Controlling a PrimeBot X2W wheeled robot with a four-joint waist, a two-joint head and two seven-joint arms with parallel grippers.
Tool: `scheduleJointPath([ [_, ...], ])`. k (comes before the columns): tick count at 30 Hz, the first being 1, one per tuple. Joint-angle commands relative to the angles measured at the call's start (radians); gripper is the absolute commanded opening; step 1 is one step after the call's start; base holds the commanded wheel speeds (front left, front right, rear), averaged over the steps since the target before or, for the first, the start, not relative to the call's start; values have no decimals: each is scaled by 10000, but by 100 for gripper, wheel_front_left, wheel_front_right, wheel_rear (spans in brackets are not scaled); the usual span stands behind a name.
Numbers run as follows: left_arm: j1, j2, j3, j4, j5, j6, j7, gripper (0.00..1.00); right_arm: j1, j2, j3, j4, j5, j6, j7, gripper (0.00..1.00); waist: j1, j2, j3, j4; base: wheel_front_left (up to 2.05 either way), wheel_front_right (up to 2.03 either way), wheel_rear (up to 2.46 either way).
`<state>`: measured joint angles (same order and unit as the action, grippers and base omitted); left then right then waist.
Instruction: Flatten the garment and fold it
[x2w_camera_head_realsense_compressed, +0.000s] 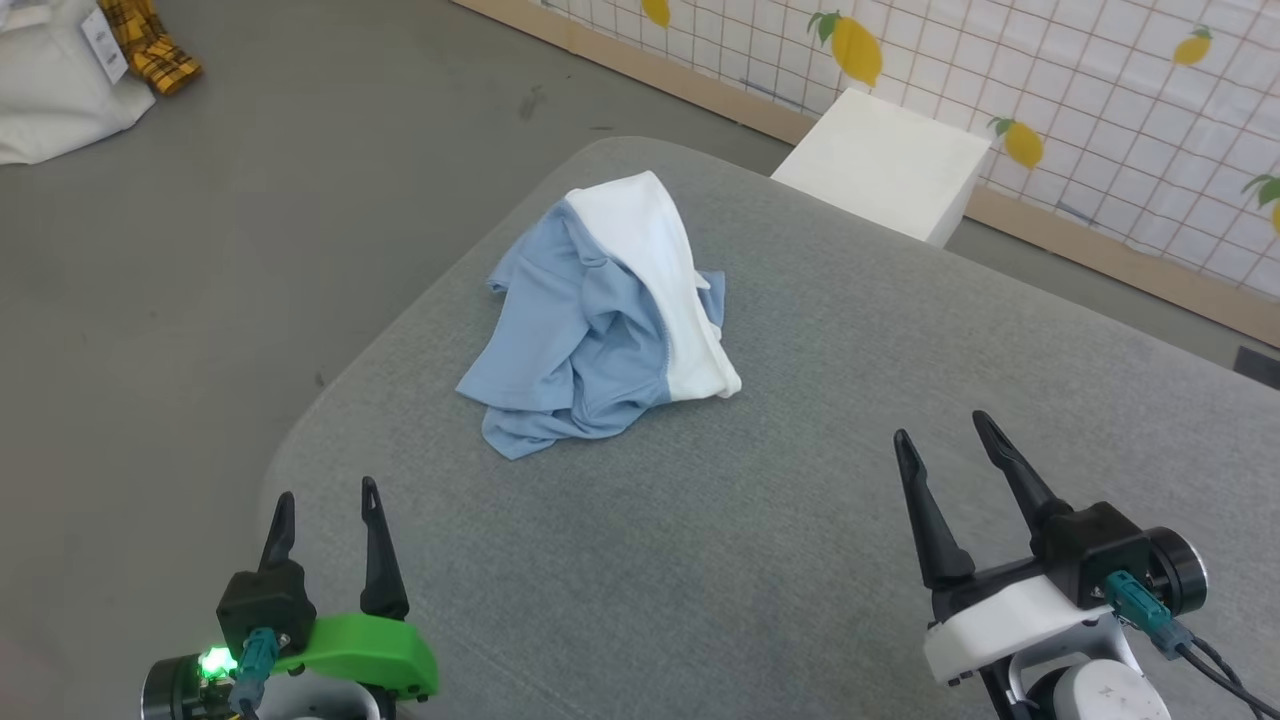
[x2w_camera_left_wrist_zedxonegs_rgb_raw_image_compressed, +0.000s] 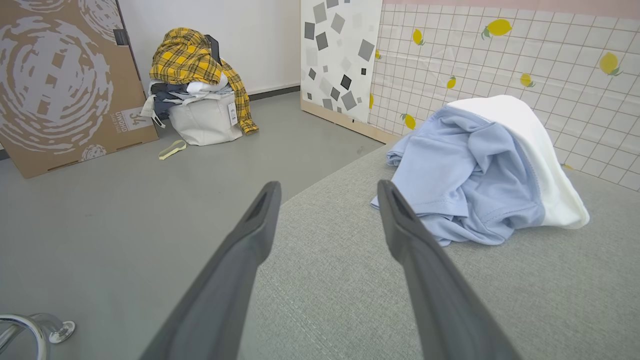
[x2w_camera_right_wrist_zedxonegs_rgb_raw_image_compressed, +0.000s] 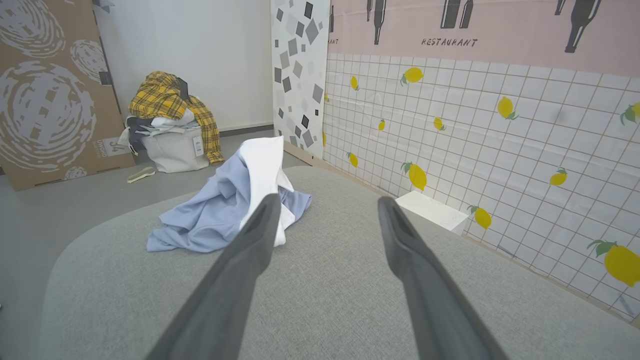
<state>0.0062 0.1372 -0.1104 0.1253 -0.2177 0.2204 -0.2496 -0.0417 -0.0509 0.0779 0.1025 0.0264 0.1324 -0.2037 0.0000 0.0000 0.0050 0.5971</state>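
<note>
floor (x2w_camera_head_realsense_compressed: 300, 150): grey, smooth
wall (x2w_camera_head_realsense_compressed: 1100, 90): white grid, yellow lemons
table (x2w_camera_head_realsense_compressed: 760, 560): grey fabric, rounded corner
box (x2w_camera_head_realsense_compressed: 885, 165): white, by wall
cardboard panel (x2w_camera_left_wrist_zedxonegs_rgb_raw_image_compressed: 55, 85): leaning, printed swirls

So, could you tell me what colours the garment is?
The garment is light blue with a white band; clearest in left wrist view.

In the head view the garment (x2w_camera_head_realsense_compressed: 600, 320) lies heaped on the tabletop (x2w_camera_head_realsense_compressed: 760, 560) at mid-frame. The left end effector (x2w_camera_head_realsense_compressed: 329, 489) is at lower left and the right end effector (x2w_camera_head_realsense_compressed: 942, 425) at lower right, both apart from the garment. A box (x2w_camera_head_realsense_compressed: 885, 165) stands beyond the tabletop's far edge, upper right, near the wall (x2w_camera_head_realsense_compressed: 1100, 100). A bag heaped with clothes (x2w_camera_head_realsense_compressed: 60, 80) sits on the floor (x2w_camera_head_realsense_compressed: 250, 200), upper left.
</note>
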Motion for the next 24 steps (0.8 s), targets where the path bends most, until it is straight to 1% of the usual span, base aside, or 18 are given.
scheduleJointPath([
  [1,181,98,-43,58,-94,87,-112,100,-218,7,43,47,38,-17,-123,100,0,0,21,111,0,0,0],
  [8,49,-13,-67,107,-341,24,-96,100,-323,7,98,-51,-40,-17,-39,100,0,0,287,-87,0,0,0],
  [12,-668,10,19,261,-561,-139,-66,100,-565,7,175,-243,-154,-17,91,100,0,0,843,-499,0,0,0],
  [15,-1587,56,186,601,-874,-327,119,100,-745,7,207,-425,-334,-17,205,100,0,0,1446,-921,0,0,0],
  [21,-3752,390,594,1579,-1618,-762,1127,100,-1246,7,135,-659,-622,-17,289,100,0,0,2799,-1876,0,0,0],
  [22,-4058,425,677,1754,-1794,-829,1359,100,-1320,7,137,-663,-649,-17,276,100,0,0,2973,-2018,0,0,0],
  [24,-4641,461,922,2241,-2380,-980,2169,100,-1490,7,175,-631,-687,-17,233,100,0,0,3301,-2341,0,0,0],
])
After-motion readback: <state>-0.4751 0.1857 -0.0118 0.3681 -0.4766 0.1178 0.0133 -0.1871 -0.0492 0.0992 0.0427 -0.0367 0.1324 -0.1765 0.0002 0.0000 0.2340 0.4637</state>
